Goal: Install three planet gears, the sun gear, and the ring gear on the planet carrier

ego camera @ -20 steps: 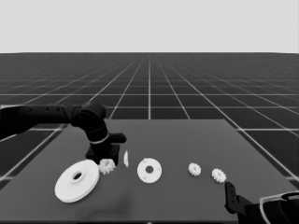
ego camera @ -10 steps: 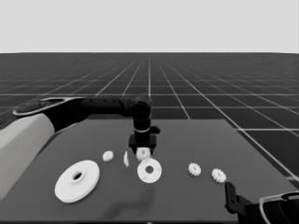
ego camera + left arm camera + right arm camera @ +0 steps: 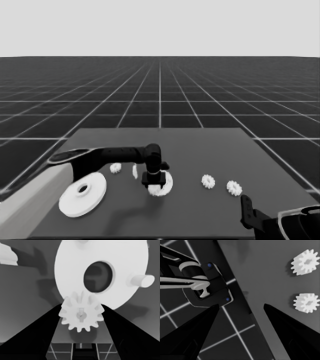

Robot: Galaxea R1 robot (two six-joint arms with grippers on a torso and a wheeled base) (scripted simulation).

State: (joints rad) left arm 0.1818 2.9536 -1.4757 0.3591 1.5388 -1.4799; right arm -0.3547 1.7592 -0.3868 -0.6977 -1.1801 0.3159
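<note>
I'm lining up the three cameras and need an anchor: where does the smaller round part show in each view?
Head view: smaller round part at table centre, under the left gripper.
Left wrist view: it fills the upper middle, beyond the gear held between the fingers.
Right wrist view: not in it; only two gears near the table's edge.
Shared landmark: that held gear, in the head and left wrist views.

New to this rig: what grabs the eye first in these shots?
The left gripper, reached out to mid-table, holds a small toothed gear between its fingers right over the smaller round part, whose pegs stand up around its wide hole. The larger round part lies near the table's left front, beside that arm. The right gripper waits at the lower right corner, with two more gears on the table nearby.
</note>
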